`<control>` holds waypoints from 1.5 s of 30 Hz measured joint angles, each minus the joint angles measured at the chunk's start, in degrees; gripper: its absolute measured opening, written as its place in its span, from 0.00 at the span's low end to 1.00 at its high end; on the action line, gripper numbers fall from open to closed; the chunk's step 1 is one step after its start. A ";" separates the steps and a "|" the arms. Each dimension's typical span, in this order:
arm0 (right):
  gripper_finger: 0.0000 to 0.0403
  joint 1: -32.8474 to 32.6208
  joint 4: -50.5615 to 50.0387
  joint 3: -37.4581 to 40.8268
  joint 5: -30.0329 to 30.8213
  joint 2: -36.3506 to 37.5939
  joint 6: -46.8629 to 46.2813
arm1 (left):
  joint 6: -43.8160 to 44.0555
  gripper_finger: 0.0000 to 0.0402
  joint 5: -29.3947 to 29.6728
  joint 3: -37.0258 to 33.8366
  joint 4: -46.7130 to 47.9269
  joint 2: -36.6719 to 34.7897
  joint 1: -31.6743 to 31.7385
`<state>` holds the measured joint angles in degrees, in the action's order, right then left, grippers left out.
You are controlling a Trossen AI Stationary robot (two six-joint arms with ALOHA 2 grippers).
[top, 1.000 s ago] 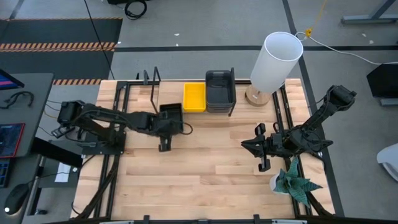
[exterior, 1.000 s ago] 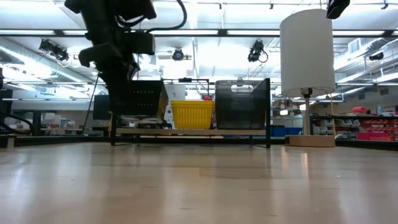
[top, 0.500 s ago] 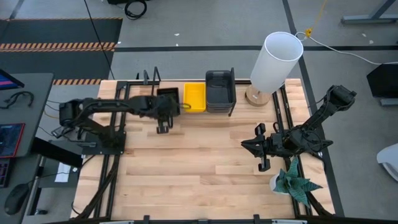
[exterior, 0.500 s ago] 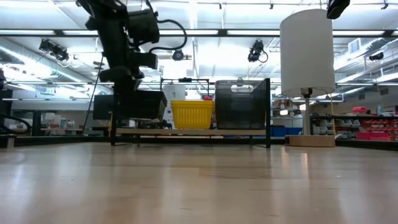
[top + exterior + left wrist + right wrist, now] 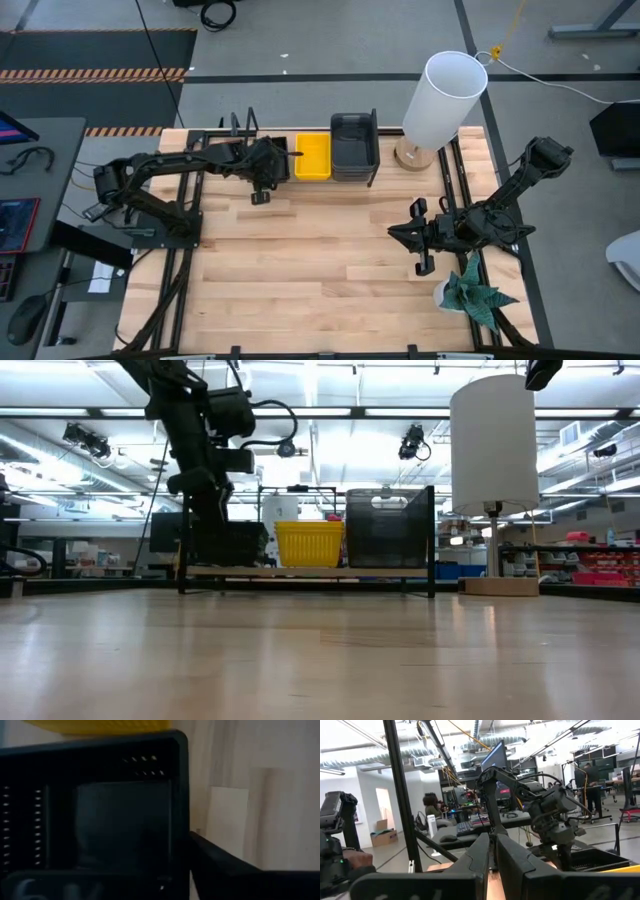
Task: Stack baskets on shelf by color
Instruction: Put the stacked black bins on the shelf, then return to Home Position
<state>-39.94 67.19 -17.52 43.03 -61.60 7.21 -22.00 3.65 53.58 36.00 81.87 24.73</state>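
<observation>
From above, the left hand (image 5: 268, 163) had let go of a black basket (image 5: 275, 158) on the shelf (image 5: 240, 128), beside the yellow basket (image 5: 312, 156). At surface level, it sat low (image 5: 228, 543). The right hand (image 5: 492, 857), fingers together, waited. Releasing it crooked could have caught the yellow rim.

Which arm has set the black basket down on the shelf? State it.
Left. Its tool has let go of the black basket at the shelf beside the yellow basket; the right tool waits away, shut.

No text, label, brand, number or sign can be read in any view.
</observation>
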 joint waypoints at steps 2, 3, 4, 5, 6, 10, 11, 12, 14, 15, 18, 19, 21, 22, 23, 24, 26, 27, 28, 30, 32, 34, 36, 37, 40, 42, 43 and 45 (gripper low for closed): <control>0.10 0.00 -0.02 0.00 -0.01 0.00 -0.16 | -0.02 0.32 2.43 0.00 -0.45 0.00 -0.70; 0.10 0.00 -0.06 0.00 -0.03 0.00 -0.16 | -0.09 0.35 3.93 0.00 -0.69 0.00 -0.98; 0.10 0.00 -0.14 0.03 -0.15 0.00 -0.10 | -0.09 0.39 5.37 0.00 -0.91 -0.03 -1.20; 0.10 0.00 0.03 0.17 -0.73 0.00 0.18 | 0.10 0.41 6.00 0.00 -0.99 -0.16 -1.29; 0.10 0.00 0.87 0.64 -1.60 0.00 0.32 | 0.26 0.44 5.96 0.00 -1.18 -0.46 -1.28; 0.05 0.00 5.89 4.58 -4.02 0.10 -0.57 | 0.63 0.49 3.56 0.07 -2.16 -3.71 -0.25; 0.04 0.09 7.55 6.06 -3.85 0.17 -1.01 | 0.61 0.49 2.91 0.07 -2.38 -4.62 0.10; 0.02 0.35 9.30 7.47 -3.65 0.17 -1.45 | 0.59 0.49 2.18 0.07 -2.33 -5.58 0.43; 0.01 1.03 13.12 10.19 -3.63 0.21 -2.57 | 1.05 0.48 -0.08 0.07 -2.70 -7.86 0.87; 0.02 1.36 14.36 11.27 -3.60 0.22 -3.00 | 1.83 0.48 -1.70 0.07 -2.82 -9.13 0.98; 0.02 2.54 16.34 14.10 -3.68 0.22 -4.27 | 4.24 0.45 -8.85 -0.73 -5.75 -13.17 0.89; 0.02 2.92 16.63 14.95 -3.73 0.22 -4.82 | 5.35 0.44 -11.47 -1.97 -7.93 -15.00 0.83; 0.02 3.89 17.10 16.83 -4.25 0.20 -6.80 | 7.75 0.43 -15.85 -5.55 -12.92 -18.80 0.70; 0.01 4.37 16.80 17.22 -4.64 0.15 -7.94 | 8.87 0.42 -17.14 -7.66 -15.40 -20.67 0.66; 0.01 4.89 16.24 17.18 -5.09 0.16 -8.80 | 10.16 0.41 -17.68 -9.92 -17.52 -22.58 0.68; 0.01 5.34 15.55 17.18 -5.64 0.17 -9.07 | 11.80 0.40 -18.13 -11.91 -18.92 -24.42 0.68; 0.01 6.27 15.65 17.19 -6.81 0.10 -9.19 | 14.32 0.38 -18.77 -15.63 -22.34 -28.38 0.44; 0.01 6.56 15.68 17.20 -6.91 0.28 -9.14 | 15.37 0.37 -18.87 -17.30 -23.51 -30.52 0.26; 0.01 6.72 15.44 17.20 -6.92 0.85 -8.65 | 16.17 0.36 -18.96 -18.82 -24.76 -32.65 -0.08; 0.01 6.41 16.15 17.20 -7.02 2.79 -6.69 | 17.86 0.34 -18.98 -21.61 -26.87 -37.16 -0.82; 0.01 4.86 15.49 17.20 -6.59 5.69 -3.55 | 19.59 0.32 -18.98 -24.34 -28.59 -42.33 -1.48; 0.01 2.43 15.13 17.20 -3.31 9.18 0.39 | 21.51 0.30 -18.80 -27.15 -30.93 -47.69 -2.24; 0.01 -0.32 14.15 17.20 2.73 12.57 4.44 | 23.43 0.27 -17.30 -30.18 -31.99 -53.36 -3.10; 0.01 -1.74 13.82 17.20 5.49 14.24 6.21 | 24.72 0.26 -16.28 -31.62 -32.40 -56.23 -3.72; 0.01 -4.82 11.97 17.20 9.15 18.29 9.81 | 28.57 0.22 -12.30 -35.60 -33.64 -63.83 -6.49; 0.01 -5.91 10.45 17.20 9.23 20.25 10.67 | 30.76 0.18 -10.42 -38.40 -35.36 -67.94 -9.02; 0.01 -6.06 9.67 17.20 9.80 21.03 10.70 | 31.53 0.17 -9.48 -39.62 -36.05 -69.69 -10.46; 0.01 -5.99 7.49 17.20 11.79 22.48 10.50 | 31.93 0.13 -7.27 -41.67 -36.83 -72.51 -13.37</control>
<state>-45.94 74.68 -0.32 54.82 -39.12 17.71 9.93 -3.62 11.91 -0.83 9.35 11.36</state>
